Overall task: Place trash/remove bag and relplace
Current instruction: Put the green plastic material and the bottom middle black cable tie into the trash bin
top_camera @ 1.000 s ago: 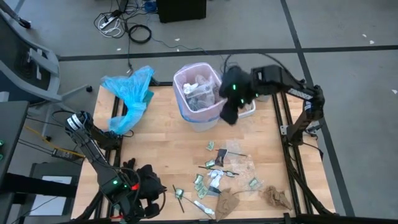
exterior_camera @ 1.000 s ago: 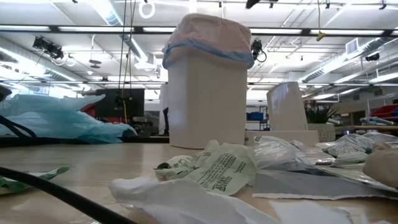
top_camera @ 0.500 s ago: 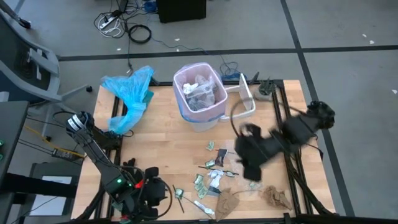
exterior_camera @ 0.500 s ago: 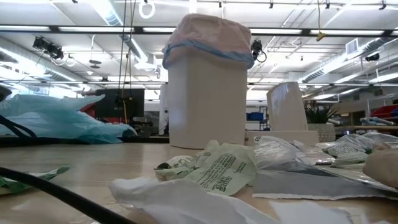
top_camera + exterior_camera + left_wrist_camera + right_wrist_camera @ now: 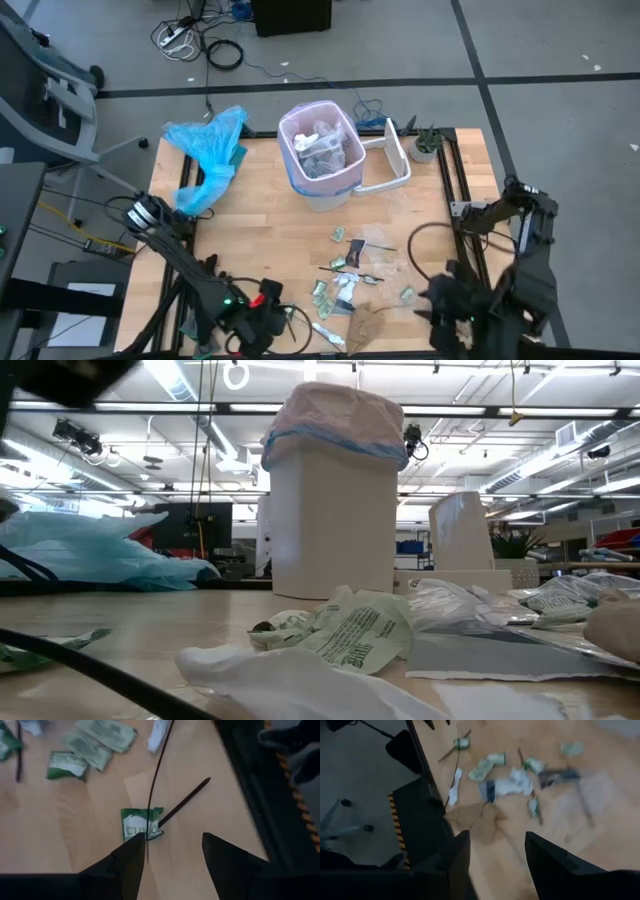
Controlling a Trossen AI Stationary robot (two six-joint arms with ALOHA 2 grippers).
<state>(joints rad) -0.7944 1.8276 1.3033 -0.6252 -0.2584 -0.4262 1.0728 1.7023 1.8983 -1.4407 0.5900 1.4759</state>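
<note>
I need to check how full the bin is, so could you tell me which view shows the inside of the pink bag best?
The high view: it looks straight down into the bag, showing scraps inside. The low view shows only its outside folded over the bin rim. Neither wrist view shows it.

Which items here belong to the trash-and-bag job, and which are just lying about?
Job:
- scattered trash
- pink bag lining the bin
- green wrapper

Lying about:
- blue bag
- bin lid
- small plant
</note>
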